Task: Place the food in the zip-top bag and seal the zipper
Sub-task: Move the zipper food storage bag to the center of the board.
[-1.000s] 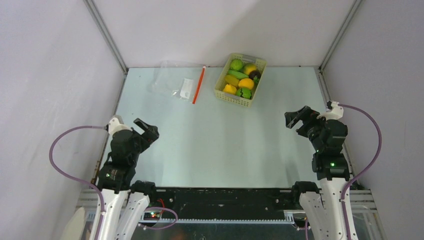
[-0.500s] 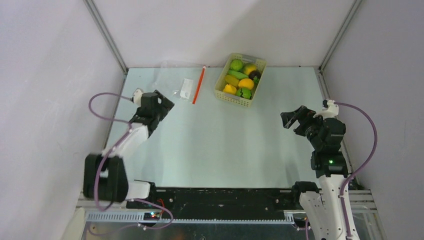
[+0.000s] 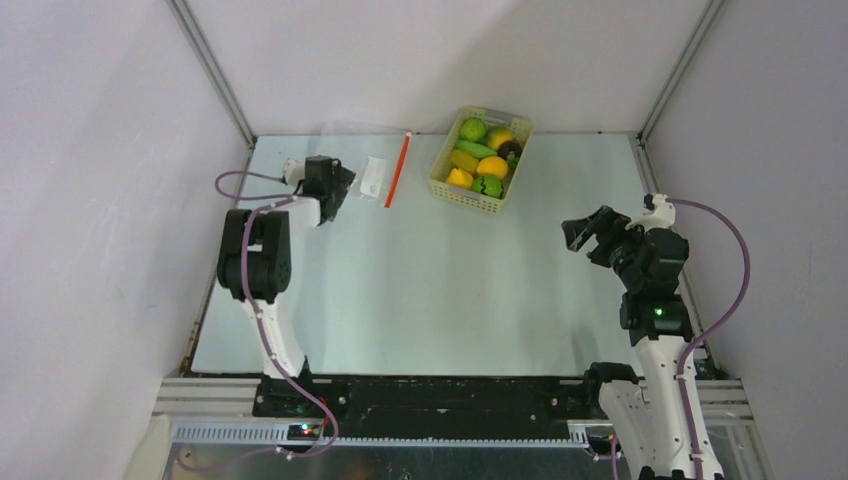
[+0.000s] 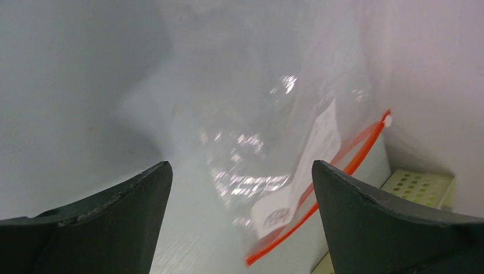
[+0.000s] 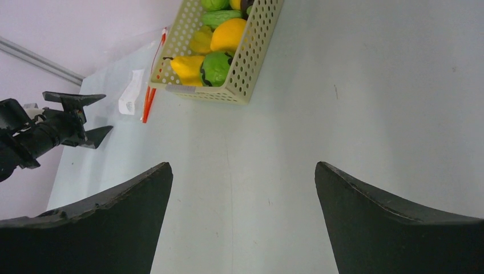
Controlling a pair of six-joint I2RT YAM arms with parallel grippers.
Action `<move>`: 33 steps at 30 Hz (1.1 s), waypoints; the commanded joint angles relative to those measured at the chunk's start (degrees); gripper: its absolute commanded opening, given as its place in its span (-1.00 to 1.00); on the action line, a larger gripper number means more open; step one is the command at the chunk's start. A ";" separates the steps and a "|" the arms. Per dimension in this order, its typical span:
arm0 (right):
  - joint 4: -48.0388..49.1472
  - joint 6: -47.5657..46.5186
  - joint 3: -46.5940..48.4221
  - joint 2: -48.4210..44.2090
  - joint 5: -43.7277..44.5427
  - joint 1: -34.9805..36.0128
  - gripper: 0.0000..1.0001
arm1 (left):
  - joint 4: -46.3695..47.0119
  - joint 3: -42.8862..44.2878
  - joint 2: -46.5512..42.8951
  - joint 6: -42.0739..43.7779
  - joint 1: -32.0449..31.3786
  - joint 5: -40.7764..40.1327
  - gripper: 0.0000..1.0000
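Observation:
The clear zip-top bag [image 3: 352, 150] lies flat at the back left of the table, its white label patch [image 3: 373, 179] and red-orange zipper [image 3: 397, 171] toward the basket. In the left wrist view the bag [image 4: 257, 114] and zipper [image 4: 337, 177] lie just ahead of the open fingers. My left gripper [image 3: 338, 185] is open and empty at the bag's near edge. The food [image 3: 484, 150], green, yellow, orange and one dark piece, sits in the pale yellow basket [image 3: 463, 195]; it also shows in the right wrist view [image 5: 220, 45]. My right gripper [image 3: 588, 232] is open and empty at the right.
The basket [image 5: 251, 51] stands at the back centre, just right of the zipper. Grey walls with metal corner posts [image 3: 215, 75] close in the back and sides. The left arm [image 3: 262, 255] stretches along the left edge.
My left arm has reached further forward to the bag's near edge. The right gripper has shifted only slightly.

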 commanded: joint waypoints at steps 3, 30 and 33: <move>2.78 -0.30 0.05 0.05 -0.12 -1.77 1.00 | 0.82 10.08 8.40 -4.29 0.35 -1.08 0.72; 7.22 -2.69 37.57 58.97 16.72 15.36 0.58 | -25.14 -42.46 -52.41 -17.67 -18.01 -13.63 -0.76; 5.81 -3.35 44.96 67.39 19.62 16.79 0.50 | -29.54 -44.33 -58.49 -20.00 -20.80 -16.27 -0.29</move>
